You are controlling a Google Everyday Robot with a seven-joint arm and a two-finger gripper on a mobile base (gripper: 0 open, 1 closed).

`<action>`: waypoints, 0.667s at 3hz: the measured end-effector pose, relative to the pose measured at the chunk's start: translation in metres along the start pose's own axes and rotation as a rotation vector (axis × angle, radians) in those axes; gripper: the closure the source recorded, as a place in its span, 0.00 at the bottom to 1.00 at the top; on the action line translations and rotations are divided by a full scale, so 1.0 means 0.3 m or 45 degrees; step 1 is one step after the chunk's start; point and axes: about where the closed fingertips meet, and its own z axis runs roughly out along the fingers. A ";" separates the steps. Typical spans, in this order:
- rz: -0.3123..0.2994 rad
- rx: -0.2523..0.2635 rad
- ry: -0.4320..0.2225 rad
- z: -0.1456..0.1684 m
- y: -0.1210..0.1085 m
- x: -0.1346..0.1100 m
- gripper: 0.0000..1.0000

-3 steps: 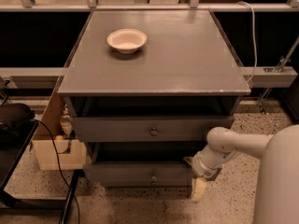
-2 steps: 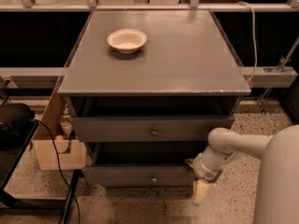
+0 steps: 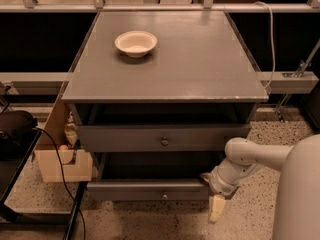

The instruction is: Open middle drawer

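Note:
The grey cabinet (image 3: pixel 165 74) shows two drawer fronts. The upper, taller one (image 3: pixel 125 139) stands out from under the top, with a round knob (image 3: pixel 164 141). The middle drawer (image 3: pixel 130 190) is the lower, shallower front, with its knob (image 3: pixel 164 195) at the centre and a dark gap above it. The lowest drawer does not show. My gripper (image 3: pixel 216 211) hangs at the end of the white arm (image 3: pixel 245 159), at the middle drawer's right end and to the right of its knob, pointing down towards the floor.
A white bowl (image 3: pixel 135 42) sits on the cabinet top. A cardboard box (image 3: pixel 57 161) and a black cable (image 3: pixel 60 164) are at the left, next to a black object (image 3: pixel 15 131). A grey ledge (image 3: pixel 290 81) runs at the right. My body (image 3: pixel 300 194) fills the lower right.
My gripper has shifted slightly down and to the right beside the middle drawer's end. The middle drawer front has come out slightly; the upper one looks unmoved.

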 end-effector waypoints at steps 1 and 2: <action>0.029 -0.017 0.004 -0.012 0.032 0.015 0.00; 0.058 -0.035 0.006 -0.017 0.065 0.032 0.00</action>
